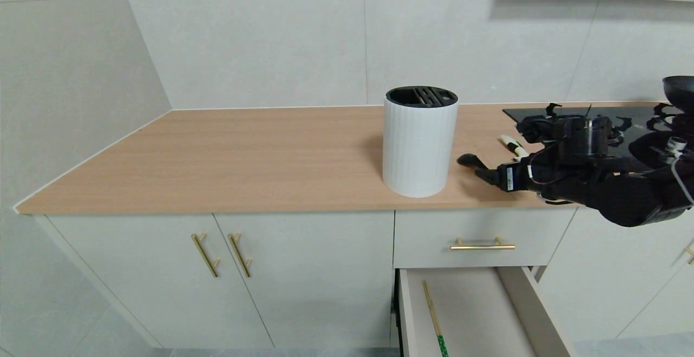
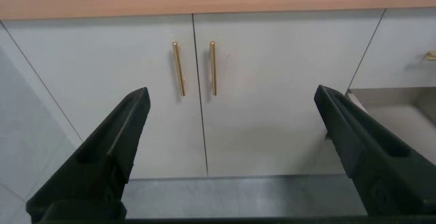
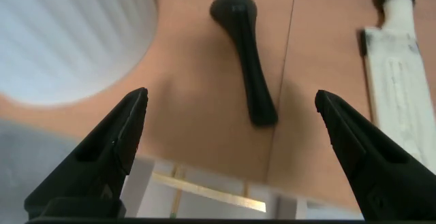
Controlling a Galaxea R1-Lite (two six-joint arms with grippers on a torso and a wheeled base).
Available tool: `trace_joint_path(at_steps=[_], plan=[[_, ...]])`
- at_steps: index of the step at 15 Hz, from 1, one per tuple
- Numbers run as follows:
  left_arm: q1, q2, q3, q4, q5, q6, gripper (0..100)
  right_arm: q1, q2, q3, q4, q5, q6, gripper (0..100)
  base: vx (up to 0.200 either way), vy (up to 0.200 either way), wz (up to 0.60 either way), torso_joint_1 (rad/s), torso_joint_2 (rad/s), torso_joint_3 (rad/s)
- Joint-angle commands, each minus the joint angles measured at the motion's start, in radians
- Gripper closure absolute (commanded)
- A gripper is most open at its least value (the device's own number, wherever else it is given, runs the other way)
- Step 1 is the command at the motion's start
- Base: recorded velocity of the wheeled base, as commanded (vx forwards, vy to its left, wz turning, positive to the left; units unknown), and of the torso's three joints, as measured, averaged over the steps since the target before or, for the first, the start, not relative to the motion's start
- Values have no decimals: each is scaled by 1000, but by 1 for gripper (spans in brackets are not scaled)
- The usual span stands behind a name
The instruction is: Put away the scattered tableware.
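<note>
A black utensil (image 3: 245, 60) with a rounded head lies on the wooden counter (image 1: 244, 156), just right of the white ribbed holder (image 1: 418, 151) with its black slotted top. A white-handled knife (image 3: 398, 88) lies beside it, toward the cooktop. My right gripper (image 3: 231, 156) hovers open over the counter's front edge, the black utensil (image 1: 469, 160) lying between and just beyond its fingers (image 3: 102, 163). In the head view the right gripper (image 1: 481, 171) points at the holder's base. My left gripper (image 2: 231, 163) is open and empty, low in front of the cabinet doors (image 2: 204, 94).
Below the counter a drawer (image 1: 515, 297) stands pulled out, with a green-tipped chopstick (image 1: 434, 313) inside. A shut drawer with a gold handle (image 1: 482, 246) is above it. A black cooktop (image 1: 585, 114) with a dark pot (image 1: 679, 90) is at the right. The counter's left half is bare wood.
</note>
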Motion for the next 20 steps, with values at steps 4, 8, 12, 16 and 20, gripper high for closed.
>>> trace_joint_path(at_steps=[4,8,12,16,20], plan=[[0,1,0,-1,0,0,0,-3,111,-42,-30,-24,4,0,0,0,0,0,0,0],[0,1,0,-1,0,0,0,-13,123,-48,-41,-30,2,0,0,0,0,0,0,0],[0,1,0,-1,0,0,0,-16,131,-59,-41,-34,2,0,0,0,0,0,0,0],[0,1,0,0,0,0,0,-16,132,-58,-39,-34,2,100,0,0,0,0,0,0],[0,1,0,-1,0,0,0,-16,131,-59,-41,-41,7,100,0,0,0,0,0,0]])
